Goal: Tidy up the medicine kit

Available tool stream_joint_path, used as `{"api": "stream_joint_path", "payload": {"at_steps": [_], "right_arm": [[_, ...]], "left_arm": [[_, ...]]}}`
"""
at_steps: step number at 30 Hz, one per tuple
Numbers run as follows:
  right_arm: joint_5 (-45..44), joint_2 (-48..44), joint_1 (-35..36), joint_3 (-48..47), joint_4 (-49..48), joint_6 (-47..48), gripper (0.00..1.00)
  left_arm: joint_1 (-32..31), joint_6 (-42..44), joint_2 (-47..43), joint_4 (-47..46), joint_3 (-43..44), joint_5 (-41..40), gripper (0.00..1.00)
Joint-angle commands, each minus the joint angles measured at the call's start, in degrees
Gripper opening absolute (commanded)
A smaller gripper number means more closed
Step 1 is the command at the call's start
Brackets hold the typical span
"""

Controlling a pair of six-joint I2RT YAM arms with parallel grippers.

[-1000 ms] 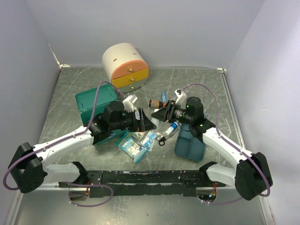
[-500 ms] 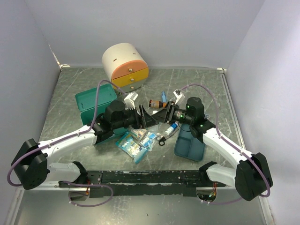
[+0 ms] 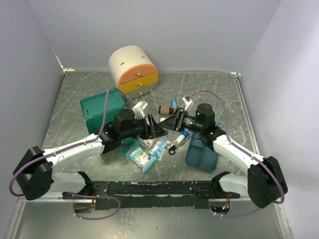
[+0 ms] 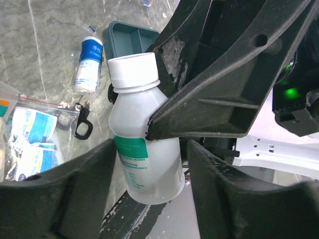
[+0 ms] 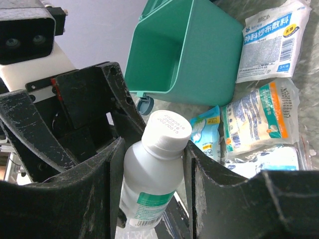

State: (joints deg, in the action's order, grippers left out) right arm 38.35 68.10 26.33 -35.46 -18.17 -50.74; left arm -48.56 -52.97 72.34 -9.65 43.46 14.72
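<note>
Obs.: the medicine kit (image 3: 102,104) stood open on the left rear part of the table (image 3: 214,89), in front of the cream cabinet (image 3: 132,69), with the left arm crossing its near end. The right wrist view showed the teal tub bare in the part that was visible. Both claws met above mid-table, to the right of the kit. The right gripper (image 5: 153,149) was clamped on a white bottle (image 4: 144,129) around its body. The left gripper (image 4: 152,144) flanked the bottle's lower half closely, but whether it was actually pressing could not be told. Judgement on the kit: hard thin-walled plastic, probably light when this empty, and likely to skate on the smooth tabletop if pushed. The hinged lid would swing freely, so the tub's wall or rim looked the better place to grip. Not resolved: the kit's handle did not show in any view. The bottle itself was lost among the black fingers from above. Its label print was too small to read. Pouches (image 3: 144,152) and a dark-blue tray (image 3: 202,154) lay below the claws.
</note>
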Motion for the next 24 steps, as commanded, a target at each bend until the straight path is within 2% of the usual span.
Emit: {"api": "stream_joint_path", "payload": {"at_steps": [1,3,5,11,14,19,21,24], "right_arm": [[0.6,0.1,0.1,-1.8,-2.0,0.5,0.27],[0.1,0.0,0.1,-2.1,-1.2,1.1,0.28],[-0.6,-0.3,0.1,-2.4,-0.2,1.5,0.33],[-5.1,-1.8,0.1,-5.5,7.2,4.1,0.67],[-9.2,-3.1,0.0,-7.3,11.7,5.8,0.76],[-14.6,-5.3,0.0,-9.6,15.9,7.0,0.77],[-15.8,-5.9,0.0,-10.2,16.7,7.3,0.77],[-17.4,-5.9,0.0,-10.6,17.6,7.5,0.76]], "left_arm": [[-0.4,0.3,0.2,-1.9,-0.1,0.9,0.63],[-0.4,1.5,-0.6,0.3,0.3,-0.8,0.5],[-0.4,2.6,-1.2,1.6,1.0,-1.7,0.42],[-0.4,4.2,-4.8,6.7,1.5,-6.7,0.38],[-0.4,4.6,-9.2,11.2,1.6,-12.4,0.37],[-0.3,2.9,-17.6,27.8,4.4,-30.5,0.38],[-0.3,0.0,-20.4,37.4,6.3,-39.1,0.38],[-0.3,-5.4,-23.8,46.5,8.2,-49.4,0.38]]}}
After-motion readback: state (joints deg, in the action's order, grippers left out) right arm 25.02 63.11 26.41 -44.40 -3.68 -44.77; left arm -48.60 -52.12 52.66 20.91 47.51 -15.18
